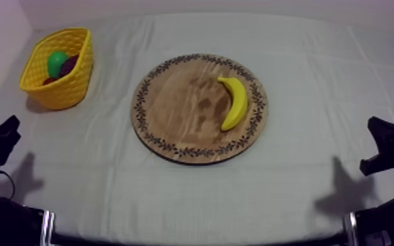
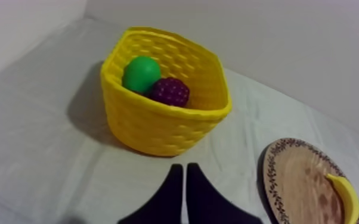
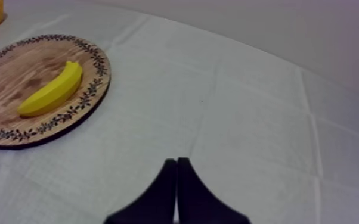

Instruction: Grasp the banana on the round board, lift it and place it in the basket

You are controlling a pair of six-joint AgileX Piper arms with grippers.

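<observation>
Cloth (image 1: 173, 196): left end effector (image 2: 183, 171), right end effector (image 3: 176, 162) closed, empty

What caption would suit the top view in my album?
A banana lies on the wooden board; the yellow basket, holding fruit, stands apart to its left.

Table (image 1: 304, 59) is covered edge to edge by the grey-white cloth (image 1: 108, 190), and I can see faint fold creases running across it in a grid. Two things sit directly on it. The round wooden board (image 1: 173, 108) with the patterned rim lies flat near mid-table. The yellow basket (image 1: 65, 91) stands upright toward the far left corner, well apart from the board.
</observation>
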